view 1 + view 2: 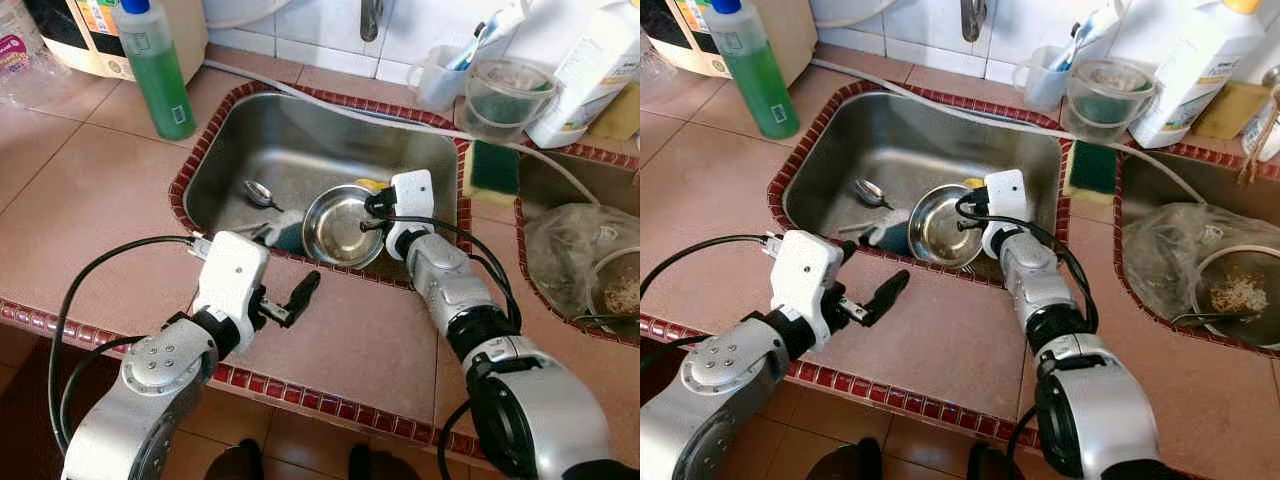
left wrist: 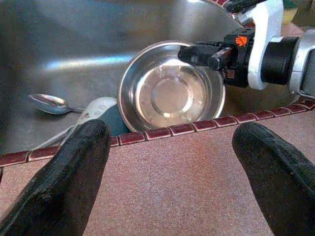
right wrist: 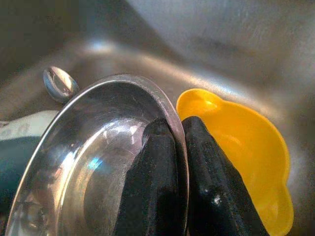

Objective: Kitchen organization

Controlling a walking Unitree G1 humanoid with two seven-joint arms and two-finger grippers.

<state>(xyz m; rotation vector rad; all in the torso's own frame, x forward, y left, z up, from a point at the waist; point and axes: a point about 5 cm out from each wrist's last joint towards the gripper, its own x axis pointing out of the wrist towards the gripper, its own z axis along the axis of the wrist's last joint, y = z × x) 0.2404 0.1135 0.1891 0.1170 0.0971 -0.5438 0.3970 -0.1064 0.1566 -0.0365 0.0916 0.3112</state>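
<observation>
One steel bowl, one spoon and one yellow piece lie in the steel sink set into the tiled surface; a second basin at 3 o'clock holds a crumpled clear bag. The bowl sits at the sink's near wall, toward 5 o'clock of the basin, with the spoon at its 10 o'clock and a white-and-teal item touching its rim on that side. One green soap bottle stands at 11 o'clock, one white bottle at 1 o'clock, beside one clear tub and one green sponge. The right wrist view shows the yellow piece lying just behind the bowl, which the head views mostly hide. The right claw has its two fingers pressed together on the bowl's rim, one inside and one outside. The left claw hovers over the surface just short of the sink's red tile edge, fingers spread wide, holding nothing.
</observation>
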